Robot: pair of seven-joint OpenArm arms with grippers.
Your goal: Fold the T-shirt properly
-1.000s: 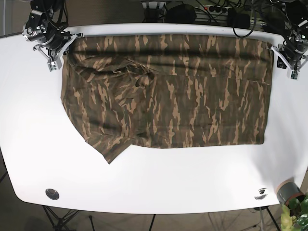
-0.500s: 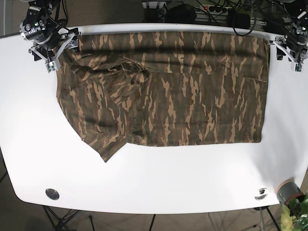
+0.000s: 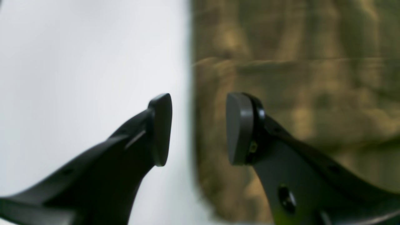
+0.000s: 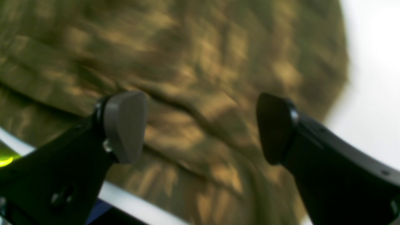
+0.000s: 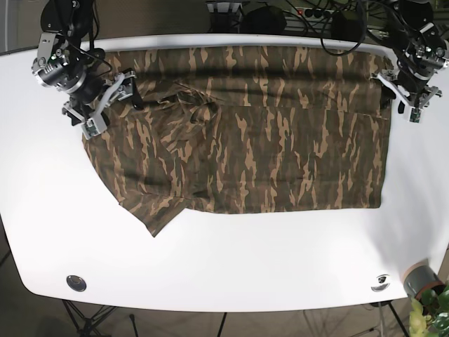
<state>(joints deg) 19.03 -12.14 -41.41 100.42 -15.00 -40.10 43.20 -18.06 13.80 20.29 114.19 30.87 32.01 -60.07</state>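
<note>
The camouflage T-shirt lies spread flat across the white table, with one sleeve pointing toward the front left. My right gripper hovers open over the shirt's back left part. In the right wrist view, that gripper has its fingers wide apart above wrinkled camouflage cloth, holding nothing. My left gripper is at the shirt's back right edge. The left wrist view shows this gripper open and straddling the cloth's edge, one finger over bare table.
Two round metal fittings sit in the table near its front edge. A potted plant stands off the front right corner. Cables and power strips run behind the back edge.
Both grippers have come away from the back corners toward the front. The right one has moved in over the shirt. The shirt's left side has slid slightly left.
</note>
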